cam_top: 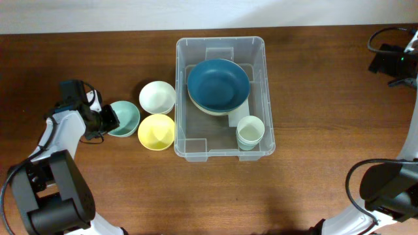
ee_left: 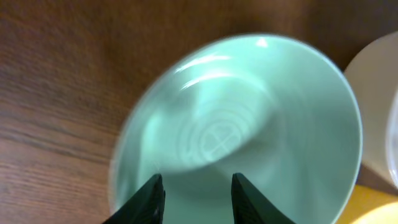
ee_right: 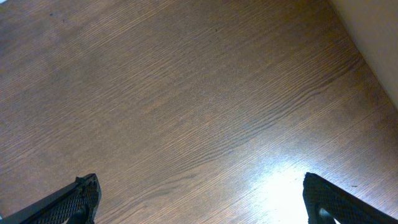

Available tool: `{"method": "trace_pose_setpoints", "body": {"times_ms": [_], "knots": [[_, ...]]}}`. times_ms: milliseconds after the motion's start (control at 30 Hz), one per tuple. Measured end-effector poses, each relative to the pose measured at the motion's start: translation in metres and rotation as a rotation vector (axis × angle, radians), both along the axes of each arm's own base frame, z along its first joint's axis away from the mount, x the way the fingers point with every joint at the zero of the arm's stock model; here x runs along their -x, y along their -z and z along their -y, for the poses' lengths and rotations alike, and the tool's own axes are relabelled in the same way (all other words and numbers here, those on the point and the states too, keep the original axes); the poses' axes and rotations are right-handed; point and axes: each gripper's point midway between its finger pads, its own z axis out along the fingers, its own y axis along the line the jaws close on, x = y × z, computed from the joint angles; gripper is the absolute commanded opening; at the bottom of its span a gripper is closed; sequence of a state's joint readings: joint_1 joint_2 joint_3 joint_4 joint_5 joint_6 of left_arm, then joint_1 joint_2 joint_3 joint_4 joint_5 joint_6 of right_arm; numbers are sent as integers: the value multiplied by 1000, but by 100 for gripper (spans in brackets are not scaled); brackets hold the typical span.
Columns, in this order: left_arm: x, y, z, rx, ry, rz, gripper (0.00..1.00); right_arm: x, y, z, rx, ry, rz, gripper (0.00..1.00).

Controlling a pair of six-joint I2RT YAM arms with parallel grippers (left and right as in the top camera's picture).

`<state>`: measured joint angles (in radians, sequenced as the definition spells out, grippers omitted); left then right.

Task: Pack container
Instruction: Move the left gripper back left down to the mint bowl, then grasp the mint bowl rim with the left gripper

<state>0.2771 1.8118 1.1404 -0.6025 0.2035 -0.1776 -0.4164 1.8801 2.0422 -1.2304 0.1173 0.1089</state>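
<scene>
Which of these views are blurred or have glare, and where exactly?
Left wrist: the mint bowl looks smeared and soft. Right wrist: a white glare patch washes out the table grain at lower right. Overhead: sharp and evenly lit, the container clear to see.

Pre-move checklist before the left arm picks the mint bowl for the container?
1. Left pincer open: ok.
2. Left pincer at the mint bowl: ok.
3. Bowl rim between the fingers: cannot tell.
4. Mint bowl clear of the yellow bowl: cannot tell, edges very close.
5. Free floor in the container, beside the blue bowl: ok.
6. Right pincer open over bare table, away from the container: ok.
</scene>
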Motion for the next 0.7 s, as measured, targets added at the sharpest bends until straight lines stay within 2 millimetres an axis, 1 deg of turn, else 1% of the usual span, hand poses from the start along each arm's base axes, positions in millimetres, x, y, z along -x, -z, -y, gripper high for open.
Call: {"method": "trace_pose_setpoints", "body": {"times_ms": [100,200,267,400,500,533,633,700], "knots": [[3,6,1,0,2,-4,37,0,0,0,0,0,0,99],[4,7,1,0,2,-4,36,0,0,0,0,1,0,99],[3,7,1,-1,2,1,27,0,0,0,0,1,0,99],[-1,6,0,-7,6,16,20,0,0,0,0,1,0,99],[-1,5,0,-8,6,18,4,0,0,0,0,1,0,99],[-1,5,-1,-10,9,21,1,0,0,0,0,1,0,99],[-2,5,-1,-13,8,23,2,0,0,0,0,1,0,99],[-2,5,-3,-20,5,22,6,0,0,0,0,1,0,99]]}}
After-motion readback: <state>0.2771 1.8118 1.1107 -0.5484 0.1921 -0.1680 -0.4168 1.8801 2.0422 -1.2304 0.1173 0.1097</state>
